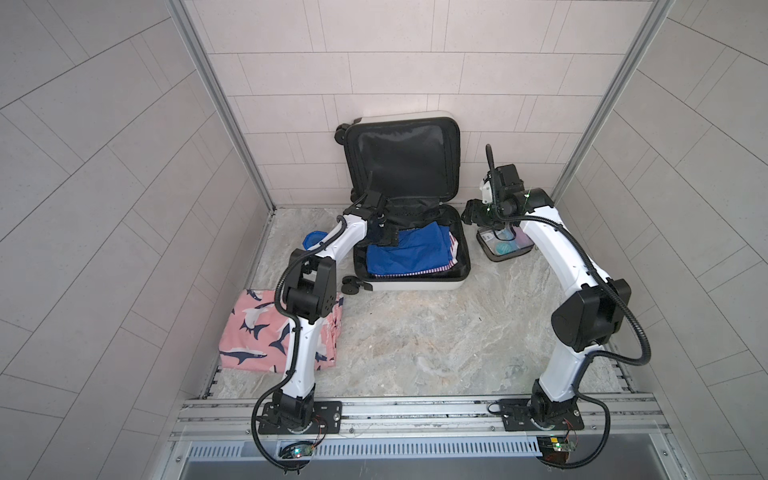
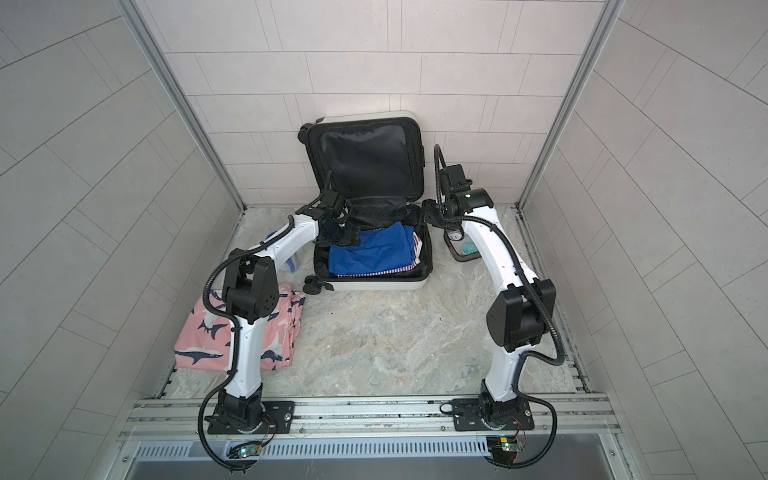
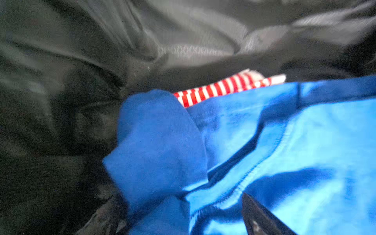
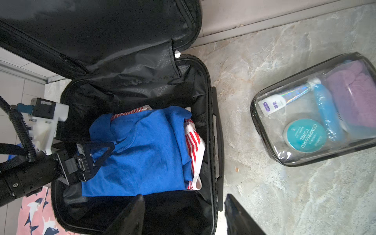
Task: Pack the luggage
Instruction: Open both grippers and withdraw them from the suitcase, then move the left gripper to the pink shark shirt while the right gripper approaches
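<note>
Blue shirt [image 1: 407, 249] in luggage [image 1: 415, 286], left jaws wide over it (right jaws wide too, empty). Next, probably: shark-print cloth [image 1: 249, 336], lower left.

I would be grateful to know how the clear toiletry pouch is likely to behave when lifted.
The clear toiletry pouch looks soft-walled, so it would probably sag around a pinch. Loose contents such as the compressed towel disc may shift. Its glossy plastic could slip.

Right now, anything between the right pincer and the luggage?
Nothing visible. The right pincer hangs open over the rim of the luggage, on the side facing the clear pouch, which lies apart.
</note>
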